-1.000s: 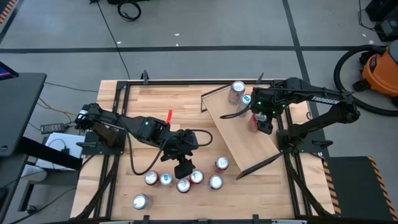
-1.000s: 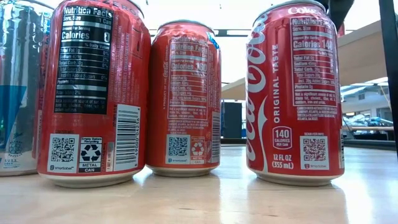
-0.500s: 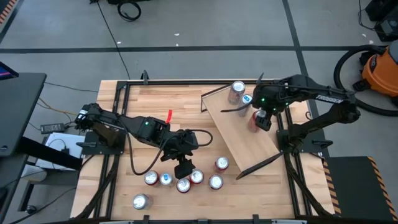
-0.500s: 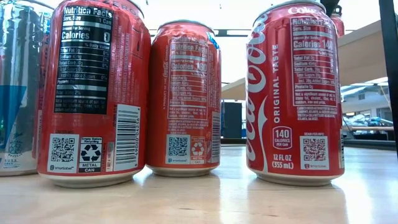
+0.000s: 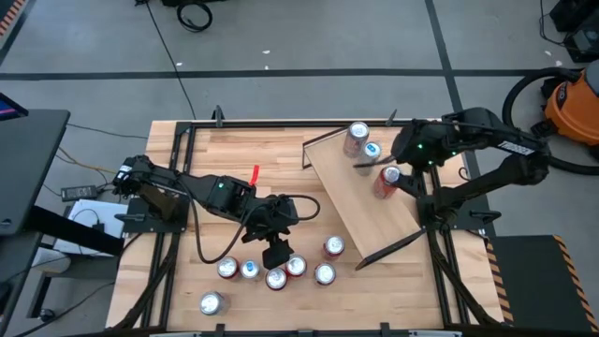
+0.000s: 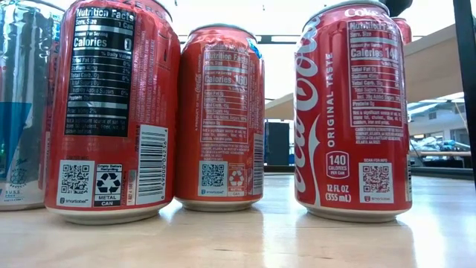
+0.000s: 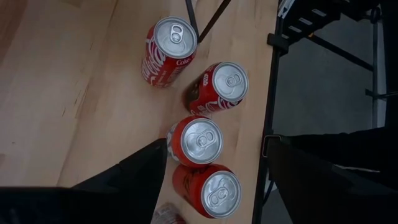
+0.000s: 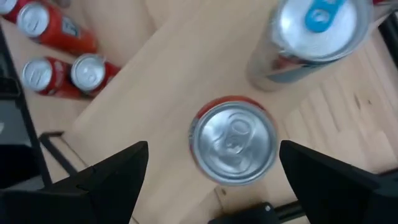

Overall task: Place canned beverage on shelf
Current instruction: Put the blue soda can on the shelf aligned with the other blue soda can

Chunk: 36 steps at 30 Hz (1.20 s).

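Observation:
The shelf (image 5: 360,201), a light plank with black end rails, lies slanted at the table's right. A red can (image 8: 233,142) stands upright on it, next to a tall blue-tab can (image 8: 314,31) and a silver can (image 5: 357,139). My right gripper (image 8: 213,149) hangs open above the red can (image 5: 387,180), one finger on either side, clear of it. My left gripper (image 7: 214,152) hovers open over a cluster of red cans (image 7: 198,140) near the table's front edge (image 5: 276,271).
Several cans stand in a group at the table's front (image 5: 271,271), and one stands apart at the front left (image 5: 211,302). In the low view they form a close row (image 6: 219,115). A red object (image 5: 254,175) lies at mid-table. Black frame rails (image 5: 426,201) border the table.
My right gripper has risen from the red can on the shelf, uncovering the can's top. The can stays upright on the shelf where it was.

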### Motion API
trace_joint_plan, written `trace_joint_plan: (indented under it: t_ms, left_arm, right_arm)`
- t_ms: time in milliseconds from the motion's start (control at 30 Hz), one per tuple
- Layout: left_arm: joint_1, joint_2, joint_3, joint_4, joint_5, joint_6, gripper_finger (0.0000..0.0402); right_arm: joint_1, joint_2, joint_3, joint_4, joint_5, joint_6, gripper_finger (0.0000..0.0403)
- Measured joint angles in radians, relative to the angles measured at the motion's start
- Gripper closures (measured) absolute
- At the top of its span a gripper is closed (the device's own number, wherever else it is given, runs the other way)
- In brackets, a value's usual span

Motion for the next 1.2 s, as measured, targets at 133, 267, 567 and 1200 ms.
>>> trace_joint_plan:
  t_ms: [133,267,567,1200]
  left_arm:
    - [0.000,0.000,0.000,-0.001,0.000,0.000,0.0115]
    - [0.000,0.000,0.000,-0.001,0.000,0.000,0.0115]
    - [0.000,0.000,0.000,-0.002,0.000,0.001,0.0116]
    - [0.001,0.000,0.000,-0.001,0.000,0.034,0.0116]
  right_arm:
    - [0.038,-0.032,-0.019,0.000,0.078,-0.006,0.0030]
    - [0.067,-0.057,-0.030,0.001,0.160,-0.035,0.0030]
    - [0.076,-0.115,-0.156,0.000,0.154,-0.130,0.0031]
    - [0.076,-0.068,-0.367,0.001,0.230,0.111,0.0030]
